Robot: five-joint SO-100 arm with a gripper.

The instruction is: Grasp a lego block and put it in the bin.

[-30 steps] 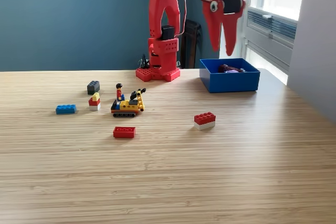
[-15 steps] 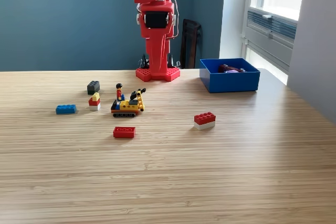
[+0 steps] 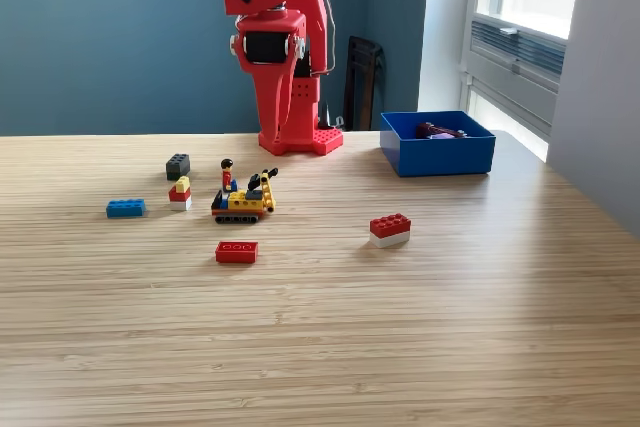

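Loose lego blocks lie on the wooden table: a flat red block (image 3: 237, 252), a red-on-white block (image 3: 390, 229), a blue block (image 3: 125, 208), a black block (image 3: 178, 165) and a small yellow, red and white stack (image 3: 181, 193). The blue bin (image 3: 437, 155) stands at the back right with dark pieces inside. My red gripper (image 3: 273, 127) hangs pointing down in front of the arm's base, well above and behind the blocks and left of the bin. It faces the camera edge-on, so the jaw gap is hidden. Nothing shows in it.
A yellow lego vehicle (image 3: 243, 202) with a small figure stands among the blocks. The arm's red base (image 3: 300, 139) sits at the table's back edge. A grey wall panel (image 3: 600, 97) borders the table in the exterior view's right, beside a window.
The arm has swung from above the bin towards the exterior view's left. The gripper now hangs in front of the base. No block has moved.
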